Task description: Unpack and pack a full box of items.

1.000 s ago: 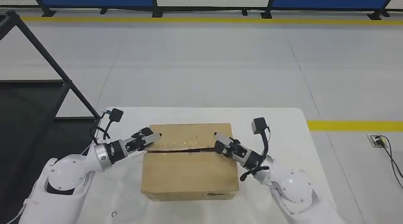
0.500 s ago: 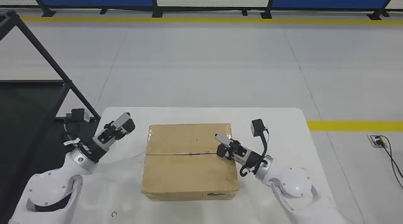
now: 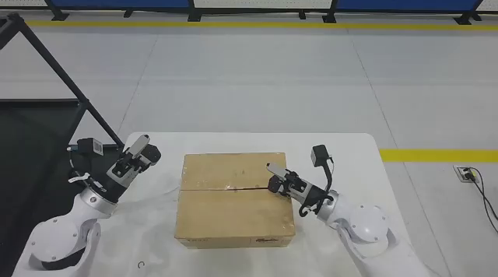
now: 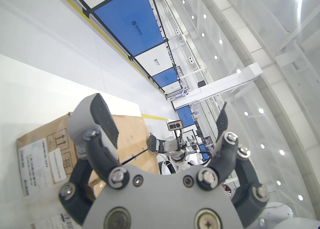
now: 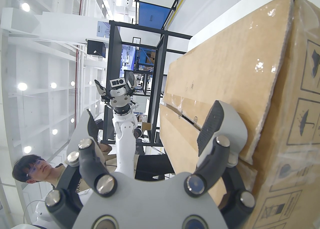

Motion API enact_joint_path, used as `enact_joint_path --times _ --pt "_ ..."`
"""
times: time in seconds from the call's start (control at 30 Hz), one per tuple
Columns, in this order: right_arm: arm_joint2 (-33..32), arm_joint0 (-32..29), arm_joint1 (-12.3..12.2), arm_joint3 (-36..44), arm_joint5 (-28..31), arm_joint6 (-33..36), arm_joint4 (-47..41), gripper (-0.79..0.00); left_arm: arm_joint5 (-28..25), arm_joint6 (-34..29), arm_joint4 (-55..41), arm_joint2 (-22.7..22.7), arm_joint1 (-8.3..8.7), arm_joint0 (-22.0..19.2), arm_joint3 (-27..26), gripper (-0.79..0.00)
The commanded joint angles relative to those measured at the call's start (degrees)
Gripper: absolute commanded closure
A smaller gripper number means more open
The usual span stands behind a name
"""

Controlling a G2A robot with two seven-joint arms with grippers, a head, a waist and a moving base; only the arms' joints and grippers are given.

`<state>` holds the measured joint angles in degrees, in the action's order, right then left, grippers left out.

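The table [image 3: 346,160] is white with rounded corners. The box [image 3: 233,215] sits at its middle. A narrow bare strip runs along the box's 12 o'clock edge, and wider bare bands lie at 3 and 9 o'clock. The left gripper [image 3: 146,150] hangs near the table's 10 o'clock corner, well apart from the box, with its jaws spread and nothing in them. The right gripper [image 3: 274,176] is at the box's 3 o'clock edge, where the flap seam ends. Its jaws are open and empty, with both fingers over the top face, one raised above the other. Whether it touches the cardboard cannot be told.

A second ago both grippers were at the far flap, which stood slightly lifted with a dark gap at the seam. Now the flaps lie flat and shut. The left arm has pulled back toward 9 o'clock, while the right has barely shifted.

The box is plain brown corrugated cardboard, rectangular, with glossy clear tape at its corner and printed labels and handling marks on its sides. The finger pads are black and ribbed in grey shells.
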<state>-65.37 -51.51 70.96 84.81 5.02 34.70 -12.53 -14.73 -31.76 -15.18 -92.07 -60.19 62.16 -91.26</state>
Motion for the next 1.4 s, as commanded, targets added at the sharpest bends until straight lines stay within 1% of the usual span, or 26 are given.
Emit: enact_joint_path --times 0.0,0.07,0.13,0.17,0.2,0.27,0.3,0.37,0.47,0.57,0.63,0.73,1.03,1.13,1.2,1.33,1.37 --pt "0.0 0.0 0.0 0.0 0.0 0.0 0.0 -0.785 1.8 6.0 1.7 0.0 -0.21 1.3 -0.7 -0.785" --pt "0.0 0.0 0.0 0.0 0.0 0.0 0.0 -0.785 2.7 11.5 3.7 -0.9 -0.36 3.9 -2.6 -0.785" --pt "0.0 0.0 0.0 0.0 0.0 0.0 0.0 -0.785 3.5 17.4 3.2 -1.8 -0.69 7.3 -5.4 -0.785" --pt "0.0 0.0 0.0 0.0 0.0 0.0 0.0 -0.785 3.3 19.3 2.4 -2.5 -0.81 9.4 -7.3 -0.785" --pt "0.0 0.0 0.0 0.0 0.0 0.0 0.0 -0.785 3.3 21.7 1.7 -3.4 -0.95 11.8 -9.3 -0.785" --pt "0.0 0.0 0.0 0.0 0.0 0.0 0.0 -0.785 2.9 23.7 -0.1 -4.9 -1.15 16.3 -13.5 -0.785" --pt "0.0 0.0 0.0 0.0 0.0 0.0 0.0 -0.785 3.1 25.3 -1.3 -6.6 -1.29 20.0 -16.3 -0.785" --pt "0.0 0.0 0.0 0.0 0.0 0.0 0.0 -0.785 3.8 26.2 -4.1 -8.4 -1.54 25.3 -20.1 -0.785" --pt "0.0 0.0 0.0 0.0 0.0 0.0 0.0 -0.785 5.5 27.3 -6.5 -10.7 -1.86 31.7 -23.5 -0.785" --pt "0.0 0.0 0.0 0.0 0.0 0.0 0.0 -0.785 8.2 27.9 -7.5 -11.2 -2.21 36.5 -25.3 -0.785" --pt "0.0 0.0 0.0 0.0 0.0 0.0 0.0 -0.785 10.5 26.5 -8.4 -10.6 -2.34 38.6 -25.3 -0.785" --pt "0.0 0.0 0.0 0.0 0.0 0.0 0.0 -0.785 15.6 22.8 -6.1 -9.1 -2.19 39.0 -23.8 -0.785" --pt "0.0 0.0 0.0 0.0 0.0 0.0 0.0 -0.785 15.8 22.8 -6.2 -9.0 -2.2 38.9 -23.6 -0.785" --pt "0.0 0.0 0.0 0.0 0.0 0.0 0.0 -0.785 18.8 22.1 -7.1 -7.4 -2.28 35.7 -20.4 -0.785" --pt "0.0 0.0 0.0 0.0 0.0 0.0 0.0 -0.785 22.3 22.6 -8.9 -5.4 -2.48 32.2 -17.1 -0.785" --pt "0.0 0.0 0.0 0.0 0.0 0.0 0.0 -0.785 24.4 23.2 -10.9 -2.1 -2.91 26.6 -11.1 -0.785" --pt "0.0 0.0 0.0 0.0 0.0 0.0 0.0 -0.785 24.4 23.4 -11.4 -1.0 -3.09 24.5 -8.7 -0.785"
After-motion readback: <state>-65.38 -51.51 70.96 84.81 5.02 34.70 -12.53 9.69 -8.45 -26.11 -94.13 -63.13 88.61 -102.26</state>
